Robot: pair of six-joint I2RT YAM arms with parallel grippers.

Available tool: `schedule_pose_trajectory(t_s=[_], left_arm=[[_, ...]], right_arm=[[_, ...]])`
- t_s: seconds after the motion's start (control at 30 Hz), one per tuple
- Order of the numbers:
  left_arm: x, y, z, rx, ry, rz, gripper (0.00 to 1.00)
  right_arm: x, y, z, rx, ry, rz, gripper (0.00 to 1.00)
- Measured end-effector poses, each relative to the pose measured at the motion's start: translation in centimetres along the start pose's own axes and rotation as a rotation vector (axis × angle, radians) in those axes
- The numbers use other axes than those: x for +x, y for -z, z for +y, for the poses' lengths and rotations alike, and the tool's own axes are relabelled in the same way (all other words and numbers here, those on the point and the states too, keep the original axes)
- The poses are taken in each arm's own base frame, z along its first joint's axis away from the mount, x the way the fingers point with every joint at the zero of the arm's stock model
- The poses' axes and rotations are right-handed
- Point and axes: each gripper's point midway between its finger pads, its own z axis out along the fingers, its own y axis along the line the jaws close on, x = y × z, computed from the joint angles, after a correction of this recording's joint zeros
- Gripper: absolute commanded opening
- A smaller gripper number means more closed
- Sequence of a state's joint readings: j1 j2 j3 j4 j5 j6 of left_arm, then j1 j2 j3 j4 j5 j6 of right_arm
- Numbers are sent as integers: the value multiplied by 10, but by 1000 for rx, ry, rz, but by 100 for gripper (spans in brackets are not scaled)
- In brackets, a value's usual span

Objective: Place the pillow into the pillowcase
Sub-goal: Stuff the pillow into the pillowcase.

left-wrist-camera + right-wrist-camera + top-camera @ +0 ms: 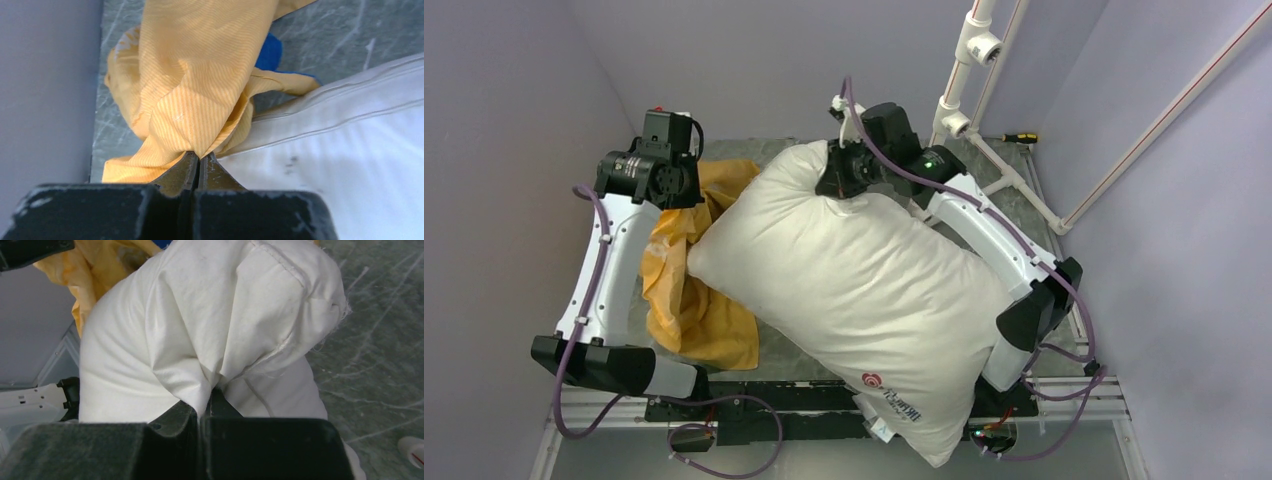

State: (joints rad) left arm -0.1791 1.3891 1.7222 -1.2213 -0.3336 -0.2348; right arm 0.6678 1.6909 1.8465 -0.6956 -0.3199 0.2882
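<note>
Pillow (854,290): lay diagonally across the table (786,357), outside the case, far corner up near the back wall, near end hanging over the arm bases. Red logo (872,381) and white tags (880,426) at that near end, seen from overhead only.

Pillowcase (694,290): crumpled at the pillow's left, touching it and partly tucked under its edge. Overhead gave orange-yellow cloth only; left wrist view added a blue patch (270,52) behind the folds and fine stripes in the yellow weave.

Overhead also caught a screwdriver (1019,138) at the far right of the table and a white pipe frame (969,70) beside it; neither recognisable in the wrist views. Fingertips not visible from above, hidden under the wrists.

Left gripper (200,161): fingers pressed together, no gap, pinching a gathered fold of the yellow pillowcase. Cloth fanned away from the tips. Pillow's seamed white edge just to the right, apart from the fingers.

Right gripper (207,399): fingers likewise closed tight, clamped on a bunched corner of the pillow. White fabric puckered at the tips, stitched seam folded over above them. Bare marbled table to the right in that view.
</note>
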Motion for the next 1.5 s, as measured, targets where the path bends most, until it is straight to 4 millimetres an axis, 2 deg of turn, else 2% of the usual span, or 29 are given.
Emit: schedule_pose_trajectory(t_s=[0.13,0.3,0.37,0.5,0.63,0.7,0.8,0.87,0.9,0.93,1.0,1.03,1.07,1.17,1.3,1.5], left_arm=[[-5,4,-14,65,72,5,0],[-26,0,-50,202,194,23,0],[-39,-1,-68,271,256,21,0],[-66,2,-101,418,387,1,0],[-86,9,-120,520,507,-25,0],[-87,8,-124,543,549,-29,0],[-77,1,-125,538,595,-10,0],[-67,-5,-123,521,615,-1,2],[-61,-8,-122,511,618,1,10],[-54,-10,-119,503,620,6,23],[-44,-15,-113,484,613,11,54],[-41,-16,-109,474,597,12,63],[-40,-18,-105,463,582,9,67],[-38,-24,-84,407,512,-3,72],[-40,-24,-59,336,361,-38,68],[-40,-24,-51,324,189,-70,65]], right_arm=[[7,-12,21,-4,34,6,0],[4,-24,40,50,96,-58,0],[-4,-24,38,92,113,-97,0],[-33,-17,20,208,145,-186,0],[-58,-10,6,299,156,-286,0],[-68,-9,2,330,156,-328,0],[-76,-12,-4,360,148,-385,0],[-74,-20,-9,365,144,-403,0],[-70,-25,-12,364,140,-402,0],[-66,-32,-14,362,136,-399,0],[-58,-48,-19,357,126,-379,0],[-55,-56,-20,352,121,-372,0],[-51,-64,-21,342,117,-361,0],[-36,-81,-25,319,108,-331,0],[-34,-84,-25,295,96,-325,0],[-34,-84,-23,258,78,-315,0]])
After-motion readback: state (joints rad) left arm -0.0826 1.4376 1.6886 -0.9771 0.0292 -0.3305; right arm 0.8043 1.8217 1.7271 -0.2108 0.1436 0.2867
